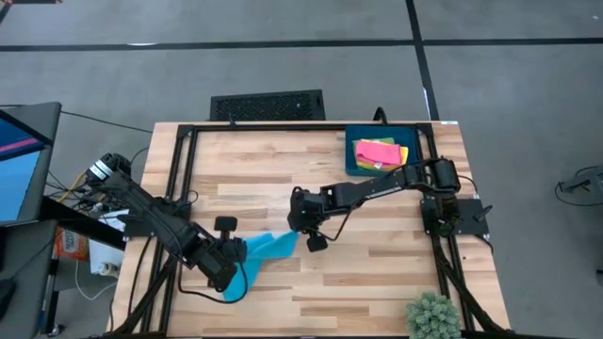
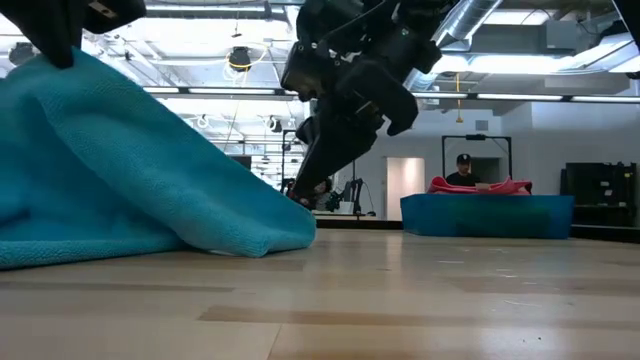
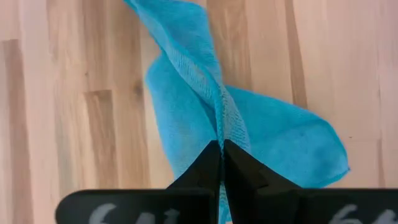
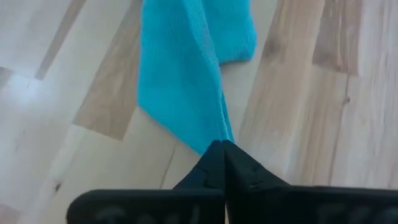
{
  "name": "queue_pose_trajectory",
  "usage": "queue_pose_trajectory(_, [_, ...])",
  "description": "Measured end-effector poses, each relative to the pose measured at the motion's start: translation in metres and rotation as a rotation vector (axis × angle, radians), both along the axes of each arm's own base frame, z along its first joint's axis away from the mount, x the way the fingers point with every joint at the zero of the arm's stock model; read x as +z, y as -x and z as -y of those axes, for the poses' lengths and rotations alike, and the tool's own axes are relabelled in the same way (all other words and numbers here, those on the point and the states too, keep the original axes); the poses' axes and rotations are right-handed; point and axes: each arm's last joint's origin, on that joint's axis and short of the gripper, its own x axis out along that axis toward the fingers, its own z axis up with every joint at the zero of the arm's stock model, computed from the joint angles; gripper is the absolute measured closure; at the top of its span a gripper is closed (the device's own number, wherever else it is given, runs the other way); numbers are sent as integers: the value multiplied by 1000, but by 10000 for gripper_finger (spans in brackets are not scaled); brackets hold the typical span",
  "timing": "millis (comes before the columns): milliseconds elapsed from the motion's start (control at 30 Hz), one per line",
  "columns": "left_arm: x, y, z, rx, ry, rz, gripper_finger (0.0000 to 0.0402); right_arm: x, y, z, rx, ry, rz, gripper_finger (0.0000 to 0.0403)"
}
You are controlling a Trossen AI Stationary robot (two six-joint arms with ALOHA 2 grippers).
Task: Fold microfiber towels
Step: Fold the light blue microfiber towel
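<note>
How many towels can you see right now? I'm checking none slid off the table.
3: a blue towel pinched between the left gripper and right gripper; a pink towel over a yellow towel in the tray. More may hide underneath.

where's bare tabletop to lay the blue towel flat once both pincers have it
Free: the wide bare wood along the far edge, between the table's left rail and the dark blue tray; also the near strip right of the blue towel, up to the plant. Crowded: the middle, where the left pincer and right pincer pinch the towel.
</note>
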Motion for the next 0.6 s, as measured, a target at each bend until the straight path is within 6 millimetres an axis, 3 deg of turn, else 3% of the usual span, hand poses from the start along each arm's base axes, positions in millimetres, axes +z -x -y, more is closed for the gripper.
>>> queue_pose_trajectory(100, [2,0,0,1,-6,-1,401,1,-1,0,-2,0,11,398])
queue_pose_trajectory(200, [2,1,-1,1,-9,-4,401,1,-2,1,-8,-5,23,381])
queue_pose_trajectory(433, [2,1,-1,1,-11,-7,401,2,-4,3,-19,-9,43,262])
queue_pose_trajectory(600, [2,1,-1,1,-10,-7,399,-16,-7,4,5,11,9,182])
